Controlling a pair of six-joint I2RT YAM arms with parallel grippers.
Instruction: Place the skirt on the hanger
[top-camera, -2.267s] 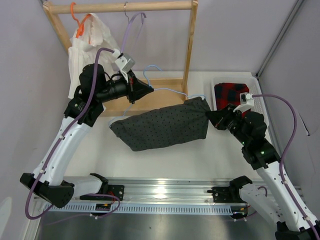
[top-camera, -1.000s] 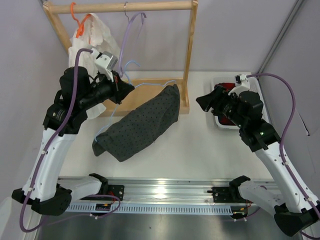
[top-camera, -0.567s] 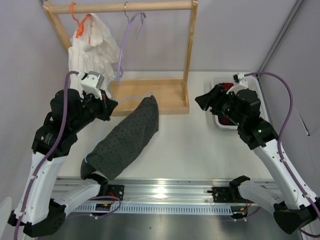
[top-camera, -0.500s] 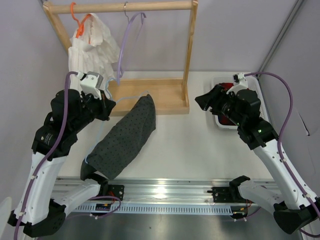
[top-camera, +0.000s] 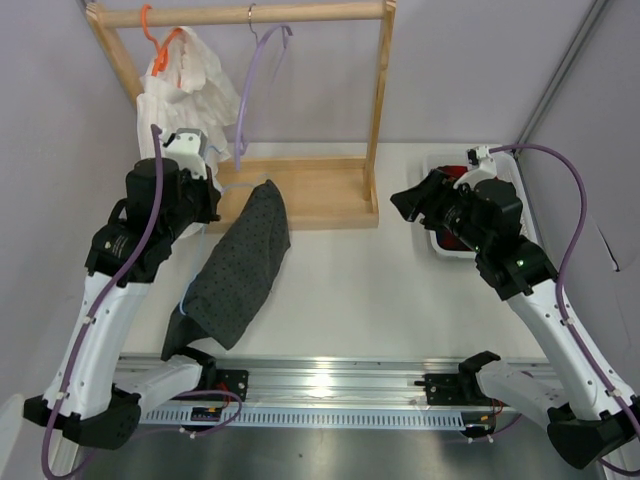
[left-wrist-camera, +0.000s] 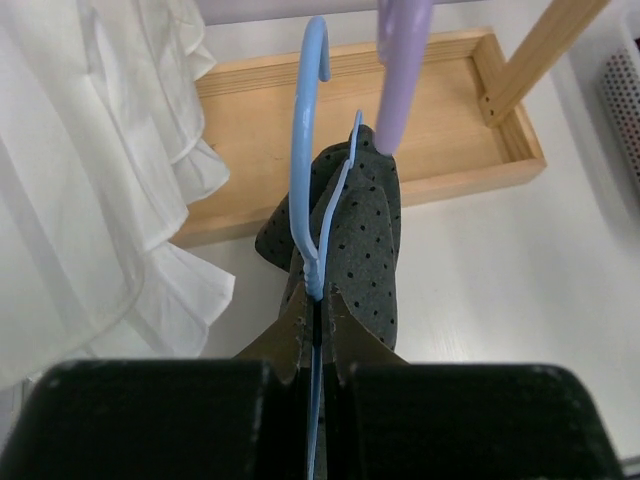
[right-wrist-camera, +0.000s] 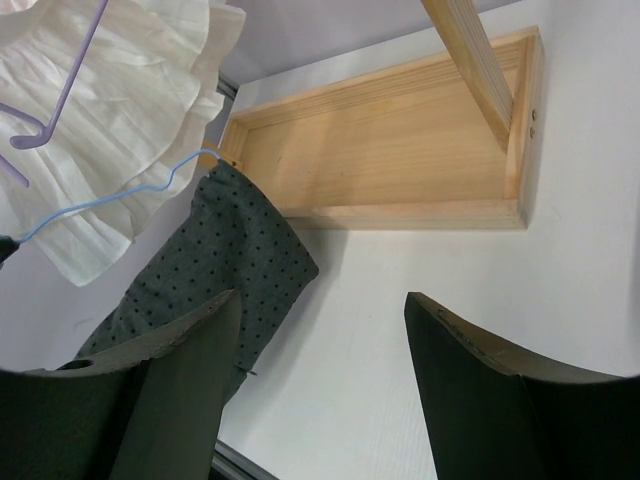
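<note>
Part of the thin light-blue wire hanger (left-wrist-camera: 303, 160) lay hidden inside the dark charcoal dotted skirt (top-camera: 238, 268), whose lower end drooped toward the tabletop's near left corner. The hook, neck and much of the sloping arms showed. Since half a second earlier, the left arm had carried it closer to the wooden rack base (top-camera: 320, 190) at the far edge. The left gripper (left-wrist-camera: 316, 300) was clamped tight on the hanger's neck. The right gripper (right-wrist-camera: 322, 297) hung wide apart near the right edge, holding nothing.

We've got a white table (top-camera: 380, 290) here, with the wooden rack's tray base (top-camera: 320, 190) and a white basket (top-camera: 447, 251) sitting on it.
</note>
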